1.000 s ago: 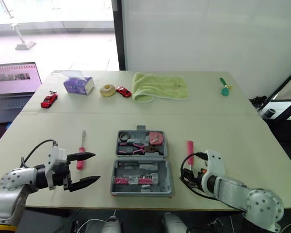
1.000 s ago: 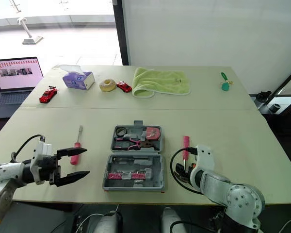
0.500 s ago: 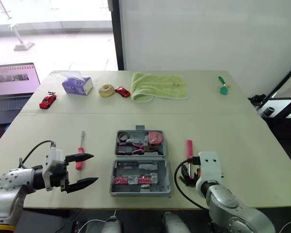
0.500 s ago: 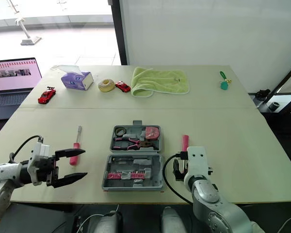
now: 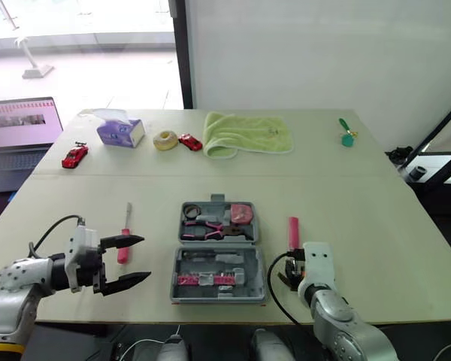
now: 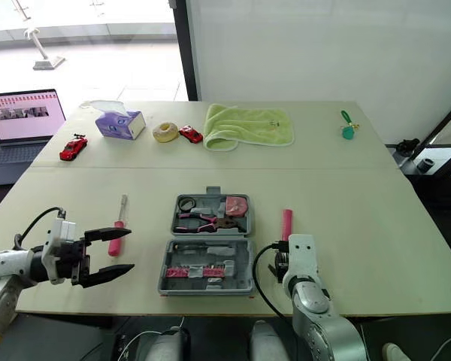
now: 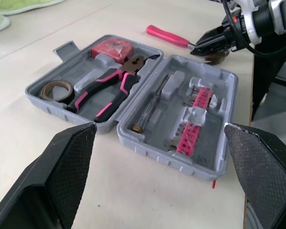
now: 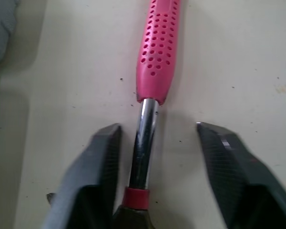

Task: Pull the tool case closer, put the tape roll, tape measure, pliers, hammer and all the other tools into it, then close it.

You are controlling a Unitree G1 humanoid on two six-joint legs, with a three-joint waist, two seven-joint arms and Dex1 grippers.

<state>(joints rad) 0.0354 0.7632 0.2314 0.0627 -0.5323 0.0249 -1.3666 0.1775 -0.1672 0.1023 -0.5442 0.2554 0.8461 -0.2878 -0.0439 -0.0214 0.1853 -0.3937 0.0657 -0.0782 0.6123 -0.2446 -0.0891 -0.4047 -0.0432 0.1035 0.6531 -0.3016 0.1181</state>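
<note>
Tool case (image 5: pixel 219 252) lies open, the hammer (image 8: pixel 158 52) just right of it. The right end effector (image 8: pixel 155 143) is released astride the smooth steel shaft; gripped there, the hammer may slip or swing. The left end effector (image 5: pixel 137 258), left of the case, is released too.

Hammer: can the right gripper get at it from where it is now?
Probably yes. The right gripper is open around the hammer, a finger on each side of its steel shaft, with nothing in between.

Table (image 5: pixel 361 203) w/ open tool case (image 5: pixel 259 282), hammer (image 5: pixel 293 232), screwdriver (image 5: pixel 124 244), towel (image 5: pixel 248 134), tissue box (image 5: pixel 122 131).
</note>
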